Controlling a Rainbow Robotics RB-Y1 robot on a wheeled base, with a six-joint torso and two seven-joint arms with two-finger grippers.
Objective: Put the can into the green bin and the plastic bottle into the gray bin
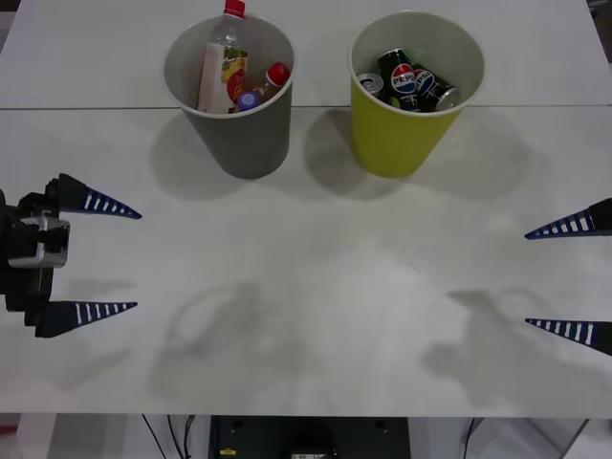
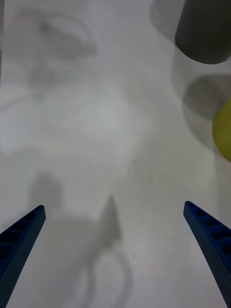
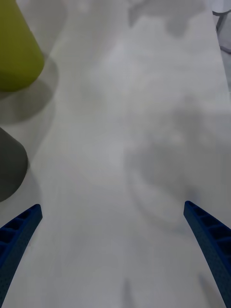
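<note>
Nearest the robot, the left gripper (image 1: 137, 260) hangs over the left edge of the white table (image 1: 306, 316) with its blue ribbed fingers spread wide and nothing between them; the right gripper (image 1: 526, 279) sits at the right edge, likewise spread and empty. Between them the tabletop carries soft shadows of both arms. Farther back the gray bin (image 1: 234, 134) stands upright on the left, tapering to its base, with plastic bottles (image 1: 222, 62) leaning inside, one with a red cap poking above the pale rim. Just beside it, apart, the green bin (image 1: 402, 139) stands upright too, yellow-green outside and pale within. Inside it lie several cans (image 1: 411, 81), dark-sided with silver tops, one showing a red, white and blue logo. A seam crosses the table behind the bins.
</note>
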